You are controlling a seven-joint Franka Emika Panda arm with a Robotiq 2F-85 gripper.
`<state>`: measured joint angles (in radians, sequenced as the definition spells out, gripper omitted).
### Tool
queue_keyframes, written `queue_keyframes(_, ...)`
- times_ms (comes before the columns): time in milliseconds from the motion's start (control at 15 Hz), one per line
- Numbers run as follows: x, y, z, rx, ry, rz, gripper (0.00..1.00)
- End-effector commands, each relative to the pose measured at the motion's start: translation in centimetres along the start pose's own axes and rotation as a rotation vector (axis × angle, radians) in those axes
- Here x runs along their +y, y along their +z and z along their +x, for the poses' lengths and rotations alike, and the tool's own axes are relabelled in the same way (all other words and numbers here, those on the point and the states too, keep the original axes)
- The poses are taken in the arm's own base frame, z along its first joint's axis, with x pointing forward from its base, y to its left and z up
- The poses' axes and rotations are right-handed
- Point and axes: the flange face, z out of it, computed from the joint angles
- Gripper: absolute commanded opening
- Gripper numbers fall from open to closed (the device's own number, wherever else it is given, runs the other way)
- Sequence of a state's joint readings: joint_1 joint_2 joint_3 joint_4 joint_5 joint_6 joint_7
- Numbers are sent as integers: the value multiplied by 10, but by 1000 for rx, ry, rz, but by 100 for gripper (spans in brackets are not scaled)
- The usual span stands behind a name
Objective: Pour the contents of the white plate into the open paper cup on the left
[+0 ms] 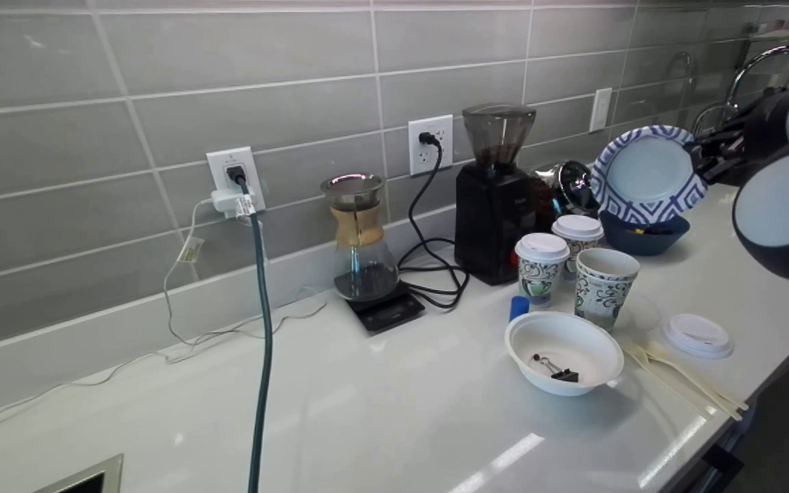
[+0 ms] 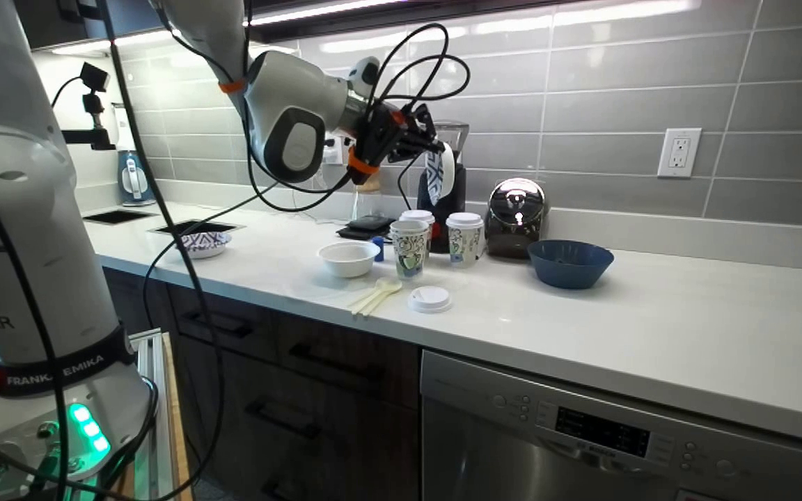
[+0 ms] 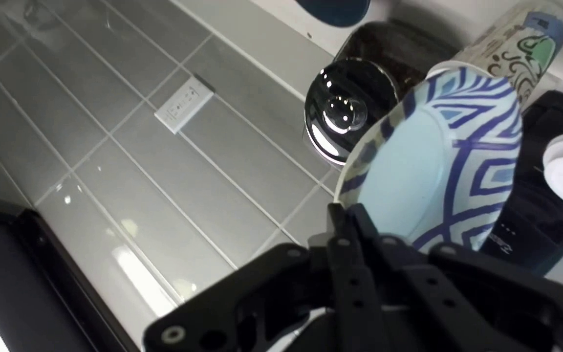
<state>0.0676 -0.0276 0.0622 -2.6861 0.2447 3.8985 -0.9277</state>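
The white plate with a blue pattern point(image 1: 648, 174) is held up on its side, nearly vertical, above the counter. It also shows in an exterior view point(image 2: 436, 177) and in the wrist view point(image 3: 403, 181). Its inner face looks bare. My gripper point(image 3: 352, 212) is shut on the plate's rim; it shows in both exterior views point(image 1: 699, 154) point(image 2: 436, 147). The open paper cup point(image 1: 603, 291) stands upright on the counter, also in an exterior view point(image 2: 410, 252). The plate is above and apart from it. The cup's inside bottom is hidden.
Two lidded cups point(image 1: 542, 267) point(image 1: 578, 239) stand beside the open cup. A white bowl point(image 1: 524, 363) holds a black binder clip point(image 1: 562, 373). Nearby are a dark blue bowl point(image 2: 569, 268), a loose lid point(image 1: 697, 335), plastic utensils point(image 1: 685, 376), a coffee grinder point(image 1: 494, 219) and another patterned bowl point(image 2: 206, 245).
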Motion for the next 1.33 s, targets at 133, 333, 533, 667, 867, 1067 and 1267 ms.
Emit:
queue_keyframes(133,48,20,-9,-219,188,41,1)
queue_keyframes(333,70,31,-27,-302,312,81,1)
queue_keyframes(533,83,44,-57,-370,444,139,1)
queue_keyframes(667,90,50,-79,-425,523,169,1)
queue_keyframes(867,108,58,-98,-487,662,222,1)
queue_keyframes(1067,123,63,-100,-557,779,257,1)
queue_keyframes(1267,141,68,-83,-619,883,274,1)
